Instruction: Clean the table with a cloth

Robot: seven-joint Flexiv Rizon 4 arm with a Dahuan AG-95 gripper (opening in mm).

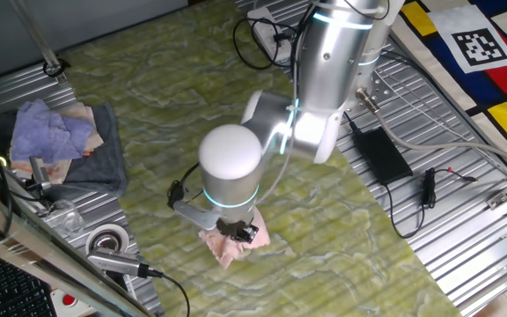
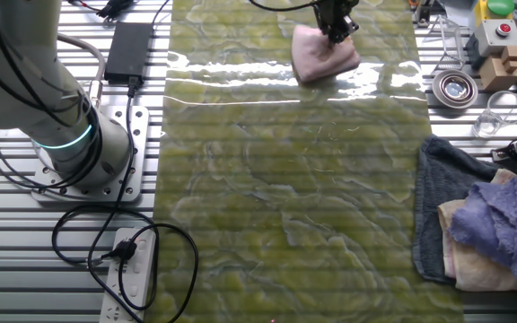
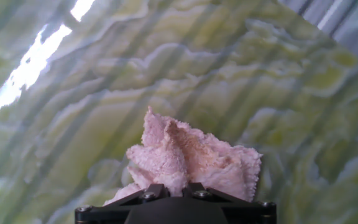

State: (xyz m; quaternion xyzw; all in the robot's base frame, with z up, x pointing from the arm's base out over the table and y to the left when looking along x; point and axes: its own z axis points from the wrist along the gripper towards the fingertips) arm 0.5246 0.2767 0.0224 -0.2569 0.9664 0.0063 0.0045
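Gripper (image 1: 238, 231) pins the cloth (image 1: 228, 244) against the table (image 1: 350, 238), low centre of one fixed view.
Its 2 fingers seemingly pinch a bunched fold, giving grip for wiping.

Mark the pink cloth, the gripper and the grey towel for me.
cloth (image 2: 317, 61): the other fixed view, on the folded pink body left of the fingers.
gripper (image 2: 337, 34): the other fixed view, at the fingertips pressed into the cloth.
grey towel (image 2: 435, 202): the other fixed view, on its bare left edge.
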